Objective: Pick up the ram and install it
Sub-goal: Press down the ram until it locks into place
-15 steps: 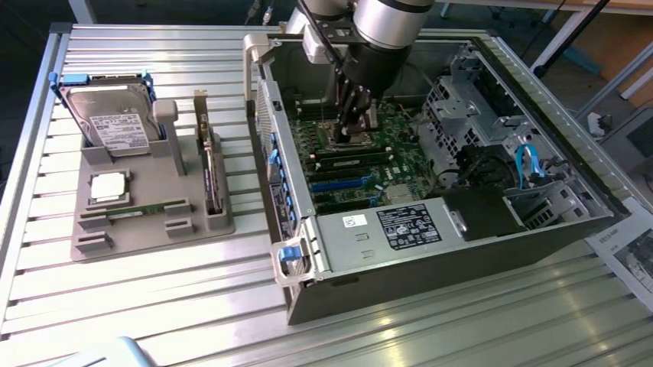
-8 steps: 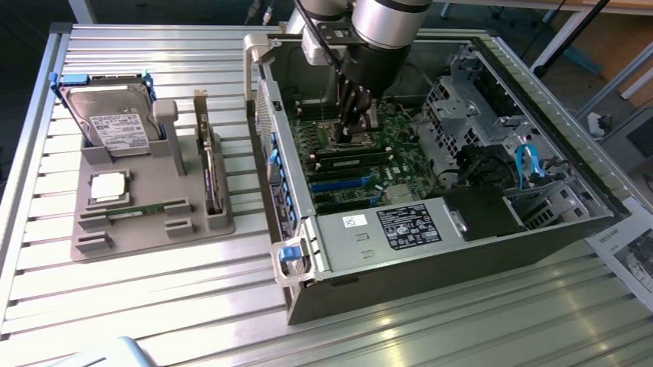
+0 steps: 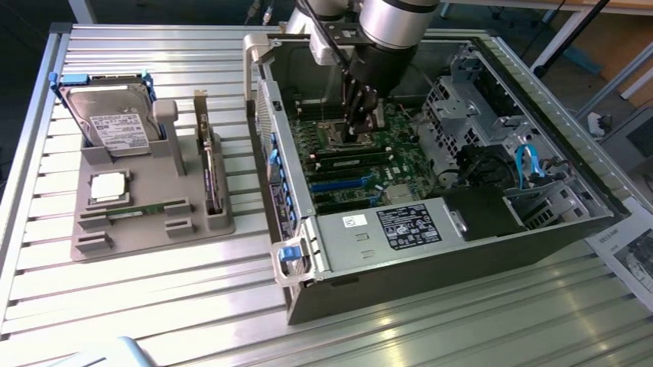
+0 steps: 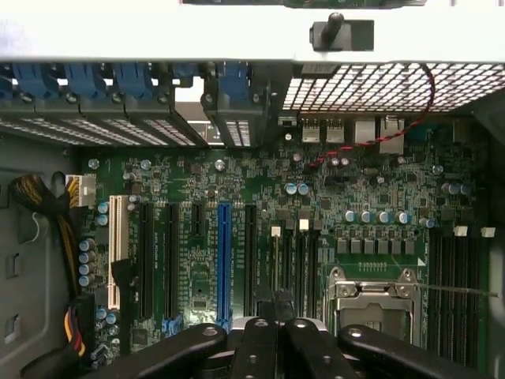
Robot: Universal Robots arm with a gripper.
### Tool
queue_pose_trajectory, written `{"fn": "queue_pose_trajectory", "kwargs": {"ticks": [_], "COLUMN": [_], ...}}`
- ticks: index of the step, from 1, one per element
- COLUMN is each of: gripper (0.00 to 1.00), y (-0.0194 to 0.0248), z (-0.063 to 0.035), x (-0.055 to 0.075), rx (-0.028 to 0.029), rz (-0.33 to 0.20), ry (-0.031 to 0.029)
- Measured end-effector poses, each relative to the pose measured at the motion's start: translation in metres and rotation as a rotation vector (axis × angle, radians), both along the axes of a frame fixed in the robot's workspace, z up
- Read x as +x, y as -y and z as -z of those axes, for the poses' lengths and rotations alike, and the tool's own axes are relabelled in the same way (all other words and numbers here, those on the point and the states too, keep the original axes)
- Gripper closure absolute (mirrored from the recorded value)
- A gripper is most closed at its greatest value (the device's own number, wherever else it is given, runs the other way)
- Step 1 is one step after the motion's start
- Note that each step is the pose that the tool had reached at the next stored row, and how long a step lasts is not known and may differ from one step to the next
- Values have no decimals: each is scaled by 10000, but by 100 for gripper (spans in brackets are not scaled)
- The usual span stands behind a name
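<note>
A slim green ram stick (image 3: pixel 143 208) stands on its long edge in the grey holder (image 3: pixel 153 233) on the exterior view's left. My gripper (image 3: pixel 362 136) reaches down inside the open computer case (image 3: pixel 439 260), low over the motherboard beside the processor socket (image 4: pixel 375 298). In the wrist view the gripper (image 4: pixel 278 300) has its black fingers (image 4: pixel 256 339) pressed together, shut, right over the dark memory slots (image 4: pixel 293 264). What lies directly under the tips is hidden by the fingers, and I cannot tell whether a stick sits there.
The holder also carries a hard drive (image 3: pixel 115 115), a square silver processor chip (image 3: pixel 109 186) and an upright expansion card (image 3: pixel 207 164). Inside the case, a drive cage (image 3: pixel 464 107), cables (image 3: pixel 525 164) and the power supply (image 3: pixel 408 225) crowd the gripper. Blue card latches (image 4: pixel 87 79) line one wall.
</note>
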State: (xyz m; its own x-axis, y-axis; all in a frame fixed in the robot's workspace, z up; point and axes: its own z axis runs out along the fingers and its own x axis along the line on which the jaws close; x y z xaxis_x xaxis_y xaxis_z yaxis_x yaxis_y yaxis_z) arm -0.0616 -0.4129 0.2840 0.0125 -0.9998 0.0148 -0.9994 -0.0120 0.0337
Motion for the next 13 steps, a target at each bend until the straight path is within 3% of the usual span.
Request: {"fn": "queue_pose_trajectory", "kwargs": {"ticks": [13], "gripper": [90], "y": [5], "z": [0], "x": [386], "rx": [1], "rz": [-8], "ry": [0]}}
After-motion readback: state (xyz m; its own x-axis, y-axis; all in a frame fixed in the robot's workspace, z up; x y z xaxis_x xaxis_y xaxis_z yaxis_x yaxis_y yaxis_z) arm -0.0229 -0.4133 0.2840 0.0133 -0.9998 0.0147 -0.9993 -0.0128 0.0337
